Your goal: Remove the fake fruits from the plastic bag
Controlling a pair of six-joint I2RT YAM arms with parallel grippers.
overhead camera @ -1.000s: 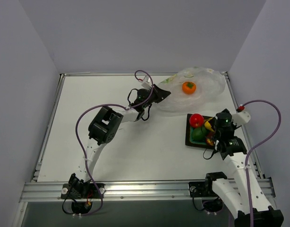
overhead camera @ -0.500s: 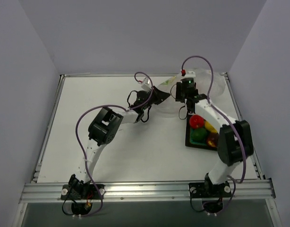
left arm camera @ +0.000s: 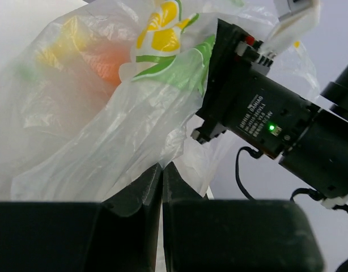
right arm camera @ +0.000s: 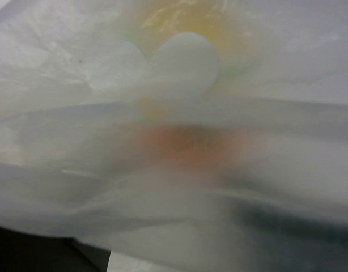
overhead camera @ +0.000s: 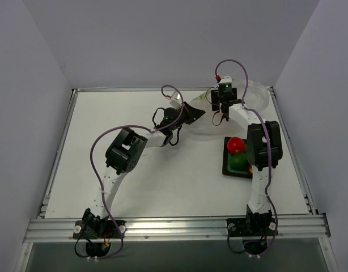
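The plastic bag lies wrinkled at the table's far right. My left gripper is shut on the bag's near left edge; in the left wrist view its fingertips pinch the film. An orange fruit shows through the film. My right gripper is over the bag where the orange fruit lay, covering it from above. The right wrist view is filled with blurred film and an orange blur; one dark finger shows at the lower left. A red fruit and a green fruit lie in the dark tray.
The tray stands near the table's right edge, partly under my right forearm. My right wrist housing is close beside the bag in the left wrist view. Grey walls close the table on three sides.
My right arm swung from over the tray up to the bag, and now covers the orange fruit in the top view. My left gripper has stayed shut on the bag's edge.
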